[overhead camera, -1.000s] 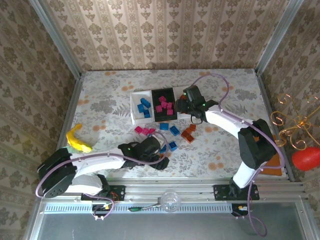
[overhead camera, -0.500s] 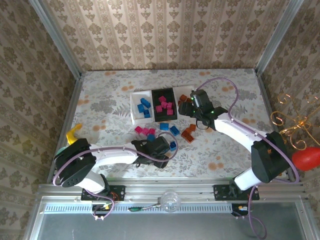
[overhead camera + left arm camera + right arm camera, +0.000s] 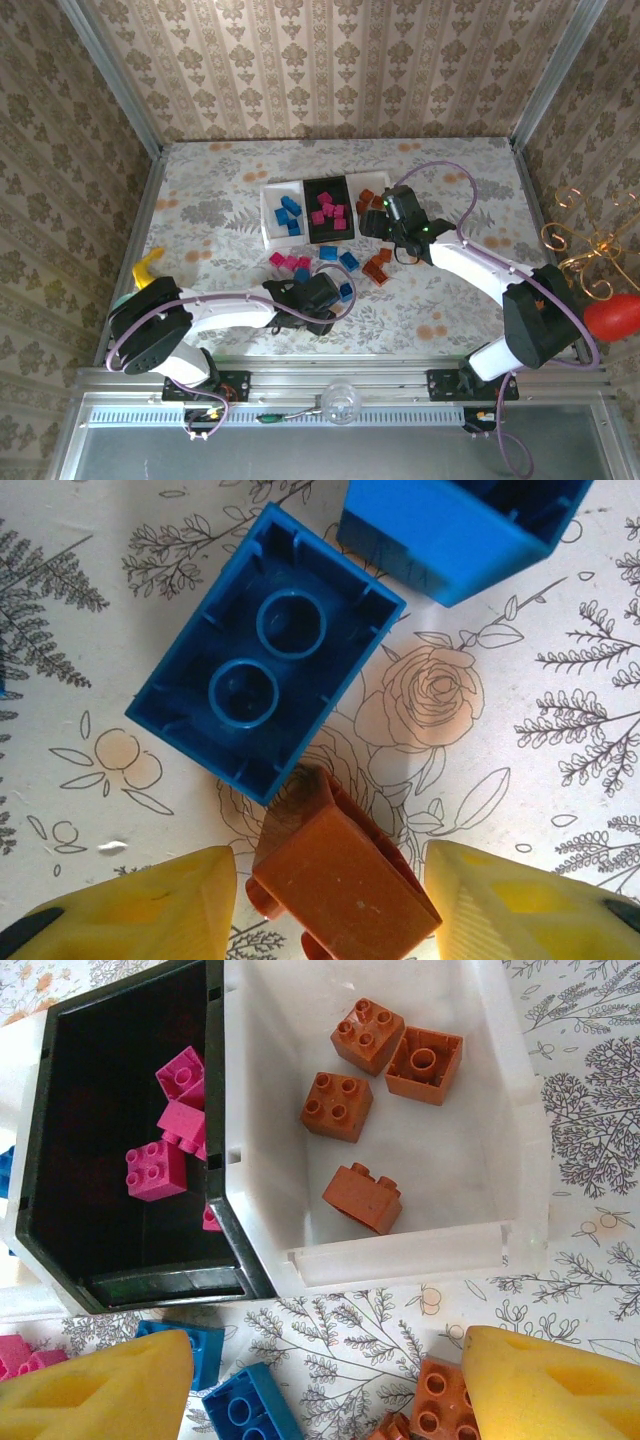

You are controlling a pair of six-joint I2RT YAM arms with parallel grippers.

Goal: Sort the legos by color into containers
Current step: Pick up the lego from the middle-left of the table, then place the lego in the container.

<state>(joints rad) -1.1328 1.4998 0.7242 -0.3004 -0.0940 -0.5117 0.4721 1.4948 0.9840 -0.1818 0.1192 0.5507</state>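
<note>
At the near edge, left arm [image 3: 220, 318]: lies low along the table front, forearm stretched right toward the loose bricks.
left gripper [image 3: 332, 912]: points down at a tilt; its yellow fingers [image 3: 140, 910] have closed in on an orange-brown brick [image 3: 345, 870], one pad at each side.
orange-brown brick: smooth hard plastic, blocky, tilted between the pads.
blue brick [image 3: 265, 650]: just beyond it on the cloth, upside down, its hollow underside showing two round tubes.
table [image 3: 200, 200]: covered in pale cloth printed with line-drawn flowers and leaves.
loose legos [image 3: 348, 260]: mid-table in front of the trays; magenta at left, blue in the middle, orange-brown at right.
right arm [image 3: 470, 262]: reaches forward and left from its base in a long bend.
right gripper [image 3: 325, 1390]: hangs above the cloth just in front of the trays; its yellow wedge-shaped fingers [image 3: 560, 1385] stand wide apart with nothing between them.
containers [image 3: 390, 1255]: three thin-walled rectangular trays side by side.
right white tray [image 3: 510, 1110]: holds four orange-brown bricks.
black tray [image 3: 90, 1110]: holds magenta bricks.
left white tray [image 3: 268, 215]: holds blue bricks.
</note>
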